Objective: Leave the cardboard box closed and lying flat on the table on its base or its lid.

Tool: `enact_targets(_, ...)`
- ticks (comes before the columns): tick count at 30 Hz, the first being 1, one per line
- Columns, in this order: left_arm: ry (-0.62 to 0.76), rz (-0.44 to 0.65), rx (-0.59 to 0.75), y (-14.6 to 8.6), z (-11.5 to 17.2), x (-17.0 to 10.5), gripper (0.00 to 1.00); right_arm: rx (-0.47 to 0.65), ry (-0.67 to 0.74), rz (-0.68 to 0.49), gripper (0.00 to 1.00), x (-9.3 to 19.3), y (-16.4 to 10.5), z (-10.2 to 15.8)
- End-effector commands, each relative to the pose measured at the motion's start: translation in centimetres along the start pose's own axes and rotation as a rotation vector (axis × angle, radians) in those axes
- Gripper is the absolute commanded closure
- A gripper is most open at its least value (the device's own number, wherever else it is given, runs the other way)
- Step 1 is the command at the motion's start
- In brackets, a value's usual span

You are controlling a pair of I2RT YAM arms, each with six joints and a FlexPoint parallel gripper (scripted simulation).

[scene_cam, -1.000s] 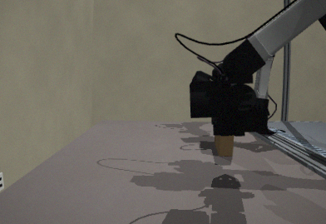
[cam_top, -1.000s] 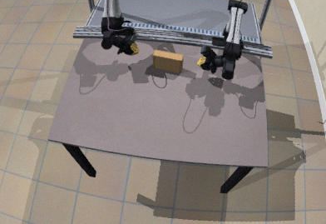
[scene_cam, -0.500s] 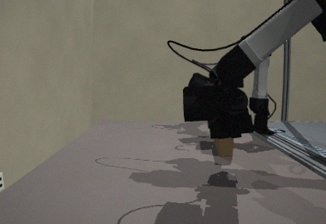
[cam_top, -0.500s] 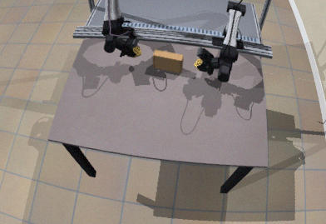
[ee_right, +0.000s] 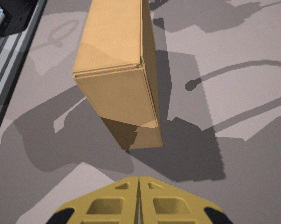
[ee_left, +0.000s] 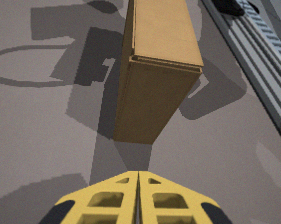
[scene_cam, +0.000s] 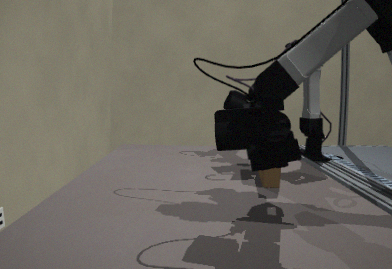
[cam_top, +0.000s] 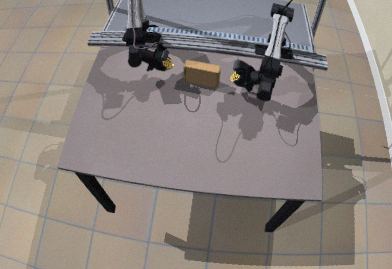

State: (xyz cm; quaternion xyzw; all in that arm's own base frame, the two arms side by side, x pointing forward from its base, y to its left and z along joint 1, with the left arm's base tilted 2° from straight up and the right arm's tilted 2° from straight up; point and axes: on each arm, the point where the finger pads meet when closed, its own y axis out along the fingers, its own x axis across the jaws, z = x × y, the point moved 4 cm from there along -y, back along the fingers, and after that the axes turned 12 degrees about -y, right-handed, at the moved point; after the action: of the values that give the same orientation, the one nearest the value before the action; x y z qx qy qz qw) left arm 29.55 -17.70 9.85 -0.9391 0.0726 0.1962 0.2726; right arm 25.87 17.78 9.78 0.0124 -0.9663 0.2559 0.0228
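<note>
The cardboard box looks closed. It stands on edge on the table, on a long narrow side, with its two largest faces upright. Thin seams show along its upper edges in both wrist views; whether any flap sinks into a wall cannot be told. My left gripper is shut and empty, off one short end of the box. My right gripper is shut and empty, off the opposite short end. A gap shows between each gripper and the box. The left arm hides the box's upper part in the exterior view.
The table extends in front of the box. A metal rail runs along its back edge behind the box, with both arm bases there. Arm and cable shadows lie around the box.
</note>
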Motion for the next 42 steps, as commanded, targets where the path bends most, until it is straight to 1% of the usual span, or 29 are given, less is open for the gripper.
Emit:
enact_targets(1,-0.034,0.016,-0.020,0.2,-0.8,0.5,1.00,-0.024,0.017,-0.011,1.00,-0.7,0.5,-0.5)
enact_targets(4,-0.042,0.015,-0.022,0.2,-0.7,0.6,1.00,-0.022,0.032,-0.018,1.00,-0.5,0.7,-0.2)
enact_targets(5,-0.043,0.022,-0.019,0.4,-0.8,0.6,1.00,-0.027,0.025,-0.016,1.00,-0.9,0.8,-0.6)
enact_targets(18,-0.127,0.068,-0.009,1.9,-0.8,0.9,1.00,-0.035,0.109,-0.064,1.00,-1.0,2.3,-0.4)
enact_targets(20,-0.127,0.068,-0.009,1.9,-0.8,0.9,1.00,-0.035,0.109,-0.064,1.00,-1.0,2.3,-0.4)
enact_targets(21,-0.135,0.067,-0.011,1.9,-0.7,1.0,1.00,-0.032,0.128,-0.072,1.00,-0.7,2.4,0.0)
enact_targets(22,-0.136,0.075,-0.007,2.2,-0.9,0.9,1.00,-0.037,0.118,-0.071,1.00,-1.1,2.5,-0.4)
enact_targets(35,-0.218,0.121,0.003,3.6,-0.8,1.0,1.00,-0.045,0.202,-0.117,1.00,-1.1,4.0,-0.2)
enact_targets(38,-0.227,0.119,0.000,3.6,-0.7,1.2,1.00,-0.043,0.217,-0.123,1.00,-0.9,4.2,0.1)
enact_targets(39,-0.228,0.127,0.004,3.9,-0.8,1.1,1.00,-0.048,0.210,-0.124,1.00,-1.2,4.3,-0.3)
enact_targets(42,-0.248,0.138,0.007,4.2,-0.8,1.1,1.00,-0.047,0.236,-0.137,1.00,-1.0,4.6,-0.1)
